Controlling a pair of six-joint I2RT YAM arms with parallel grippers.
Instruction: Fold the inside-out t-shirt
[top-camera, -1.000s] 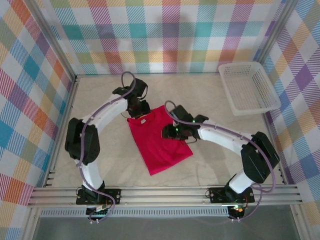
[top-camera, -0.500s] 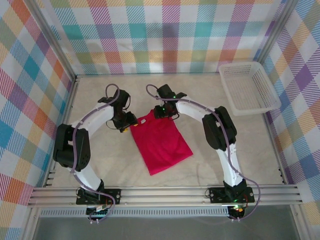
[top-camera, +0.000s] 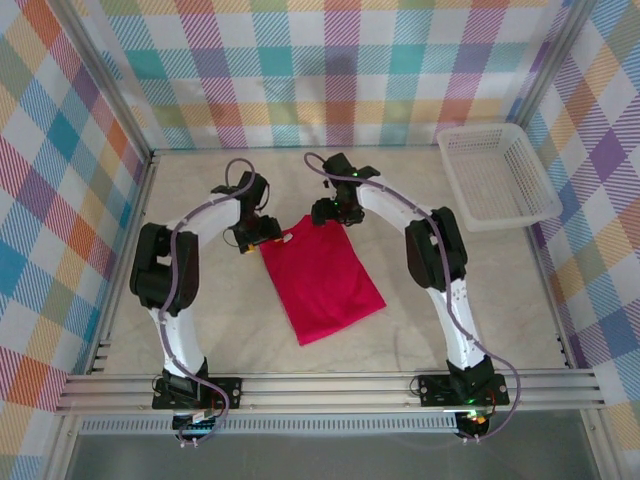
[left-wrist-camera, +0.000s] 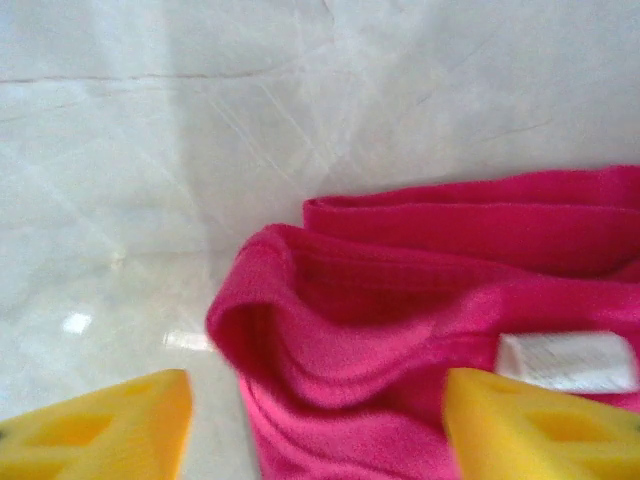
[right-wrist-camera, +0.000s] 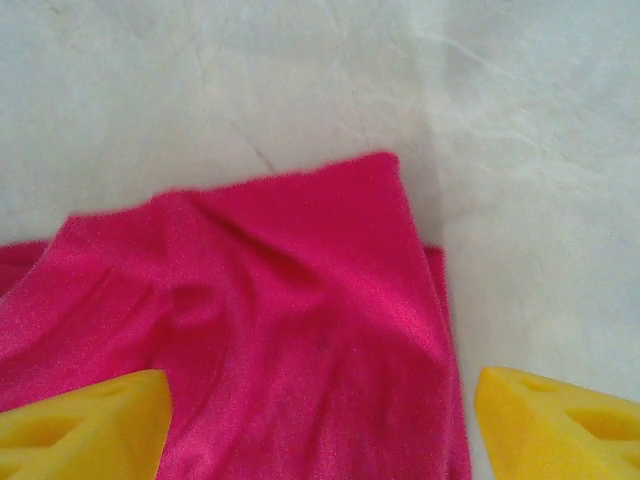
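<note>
Two tools stand over the far edge of the inside-out t-shirt (top-camera: 322, 282), which lies folded into a tilted oblong at the middle of the surface (top-camera: 200, 300).

Left tool (top-camera: 258, 233): jaws spread wide above the shirt's far left corner, gripping nothing. In the left wrist view a rolled red fold lies between the yellow pads (left-wrist-camera: 110, 425), and the white tag (left-wrist-camera: 567, 360) is just beside the right-hand pad.

Right tool (top-camera: 330, 212): jaws equally wide over the far right corner, with wrinkled cloth beneath and no hold taken. Whether any pad touches the fabric cannot be told.

White basket (top-camera: 497, 178): far right corner, well apart from the shirt.
</note>
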